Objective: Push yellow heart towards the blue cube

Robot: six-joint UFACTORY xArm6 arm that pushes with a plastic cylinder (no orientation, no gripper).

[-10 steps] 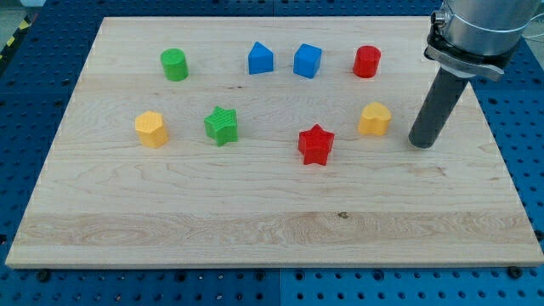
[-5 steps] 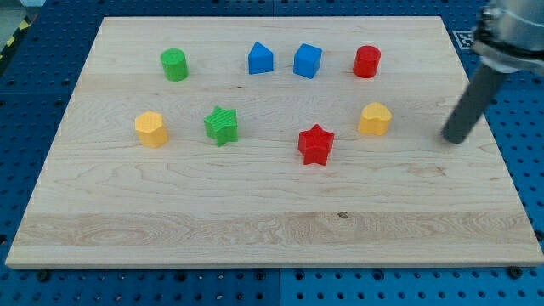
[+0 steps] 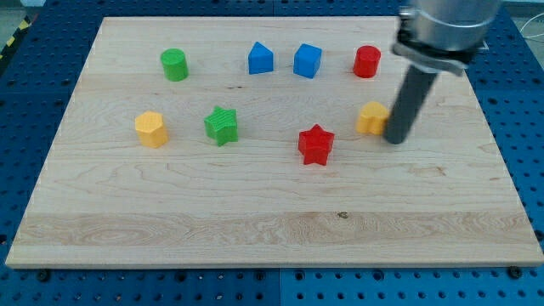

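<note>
Yellow heart (image 3: 371, 117) lies below-right of blue cube (image 3: 308, 60).

Robotics lab bench. Wooden board (image 3: 255, 229) lies on blue perforated metal table (image 3: 25, 110) with regular hole grid, typical fixture plate. Industrial arm's metal collar and dark rod (image 3: 408, 102) overhead. Small printed coloured blocks (image 3: 225, 125) scattered as test pieces. Yellow-black hazard tape (image 3: 13, 38) at top left.

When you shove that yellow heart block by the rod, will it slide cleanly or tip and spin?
The small yellow heart block looks squat and rigid, so it will probably slide on the smooth wooden board, not tip. My tip sits at its right edge, slightly low, so it may rotate.
</note>
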